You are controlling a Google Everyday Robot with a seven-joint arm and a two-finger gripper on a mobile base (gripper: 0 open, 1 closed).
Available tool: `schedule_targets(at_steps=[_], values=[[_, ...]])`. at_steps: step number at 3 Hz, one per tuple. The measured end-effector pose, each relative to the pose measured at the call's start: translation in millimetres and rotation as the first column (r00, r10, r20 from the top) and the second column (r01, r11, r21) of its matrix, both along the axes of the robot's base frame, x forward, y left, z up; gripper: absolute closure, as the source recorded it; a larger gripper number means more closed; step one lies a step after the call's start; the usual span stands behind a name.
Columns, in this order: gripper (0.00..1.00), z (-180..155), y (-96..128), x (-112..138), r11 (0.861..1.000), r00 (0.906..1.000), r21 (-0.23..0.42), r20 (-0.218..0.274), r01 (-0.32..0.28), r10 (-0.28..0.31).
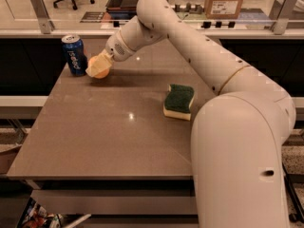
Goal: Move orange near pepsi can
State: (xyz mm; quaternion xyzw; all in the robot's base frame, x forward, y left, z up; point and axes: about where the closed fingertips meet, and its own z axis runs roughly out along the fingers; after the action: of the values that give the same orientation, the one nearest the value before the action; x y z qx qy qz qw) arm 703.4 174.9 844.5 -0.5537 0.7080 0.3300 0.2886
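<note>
The robot's white arm [237, 141] fills the near right and reaches back over the brown tabletop [104, 137]. A green-and-yellow sponge [179, 101] lies flat at mid-right, well apart from everything else. At the far left, the gripper [98, 66] is opening at the orange [102, 73], low at the tabletop. Just left of the orange stands the upright blue pepsi can [74, 54].
</note>
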Motion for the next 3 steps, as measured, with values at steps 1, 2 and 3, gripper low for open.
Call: schedule_targets(at_steps=[1,2,3], values=[[0.58,-2.2,2.6,-0.8,1.0,1.0,-0.001,-0.003,-0.004,0.004],[0.35,-4.4,5.3,-1.7,1.0,0.9999,-0.001,-0.007,-0.009,0.009],[0.12,-6.6,8.0,-2.6,1.0,0.9999,-0.002,-0.01,-0.013,0.013]])
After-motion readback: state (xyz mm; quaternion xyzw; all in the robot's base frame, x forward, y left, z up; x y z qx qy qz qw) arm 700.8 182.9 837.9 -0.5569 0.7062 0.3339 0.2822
